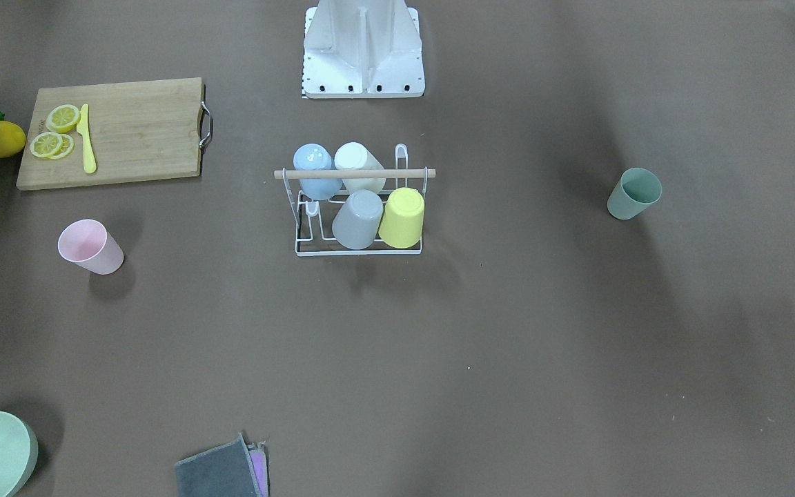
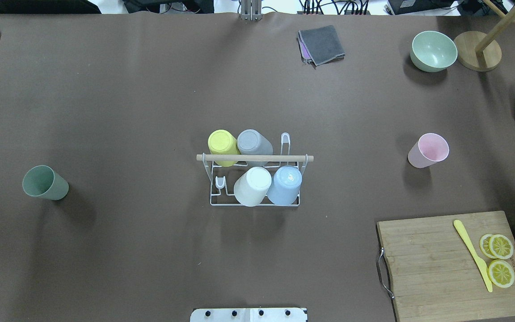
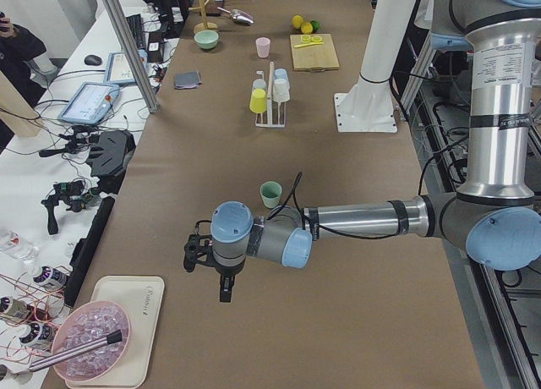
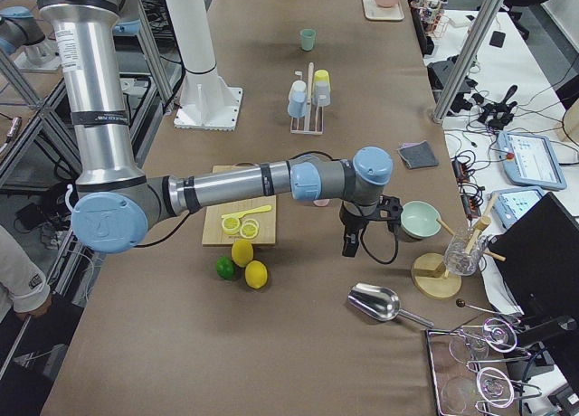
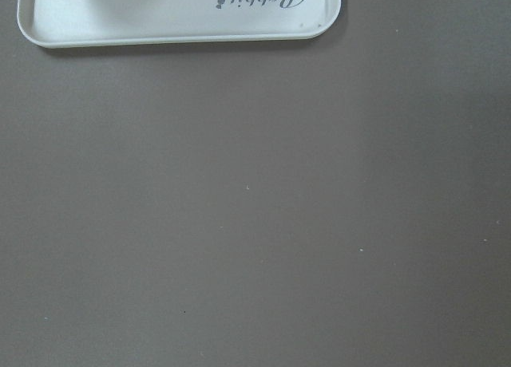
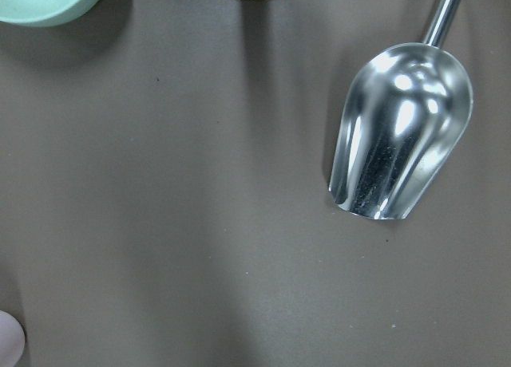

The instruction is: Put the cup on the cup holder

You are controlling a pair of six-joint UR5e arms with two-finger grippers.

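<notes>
Mid-counter (image 2: 150, 112), the cup holder (image 2: 262, 158) with four upturned cups on its prongs. Well apart from it and upright, a green cup (image 2: 45, 182) toward the robot's left and a pink cup (image 2: 427, 150) toward its right. No telling from the side views alone the state of left pincer (image 3: 225, 289) or right pincer (image 4: 349, 244), apart or together.

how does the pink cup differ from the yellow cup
The pink cup is pale pink, the yellow cup bright yellow. The pink cup stands mouth up; the yellow cup is bottom up. The pink cup sits on the table, apart from the cup holder; the yellow cup is on it. Both look like plain tumblers of one shape and size.
</notes>
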